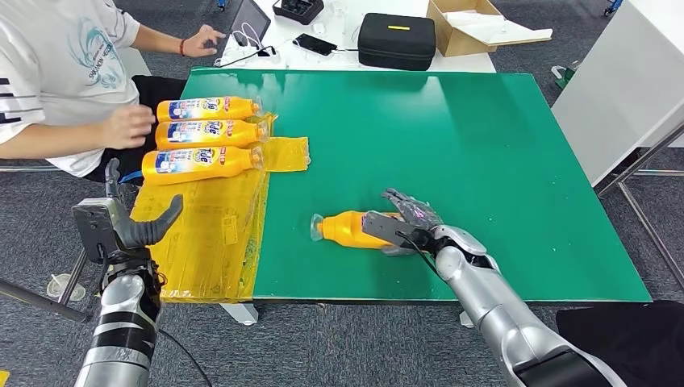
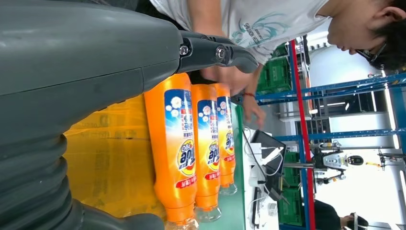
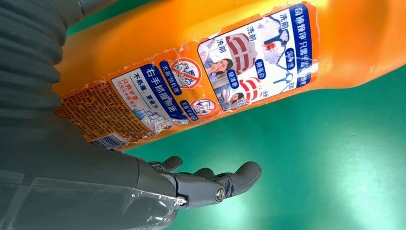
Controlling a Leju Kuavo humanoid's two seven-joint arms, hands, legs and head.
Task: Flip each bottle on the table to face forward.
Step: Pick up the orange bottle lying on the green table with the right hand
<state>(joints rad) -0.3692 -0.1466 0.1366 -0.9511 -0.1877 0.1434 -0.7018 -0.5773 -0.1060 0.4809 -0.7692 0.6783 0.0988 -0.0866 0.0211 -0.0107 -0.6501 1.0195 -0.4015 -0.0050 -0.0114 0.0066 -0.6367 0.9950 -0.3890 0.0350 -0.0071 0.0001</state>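
An orange bottle lies on its side on the green mat, clear cap pointing left. Its back label with small print faces the right wrist camera. My right hand reaches over the bottle's base end, fingers spread behind it and thumb in front. In the right wrist view the thumb stands clear of the bottle, with mat between them. Three more orange bottles lie side by side on a yellow sheet, front labels up. My left hand hangs off the table's left edge, holding nothing.
A person sits at the back left, one hand by the row of bottles. Behind the mat stand a black case, a cardboard box, a phone and cables. A white table is at the right.
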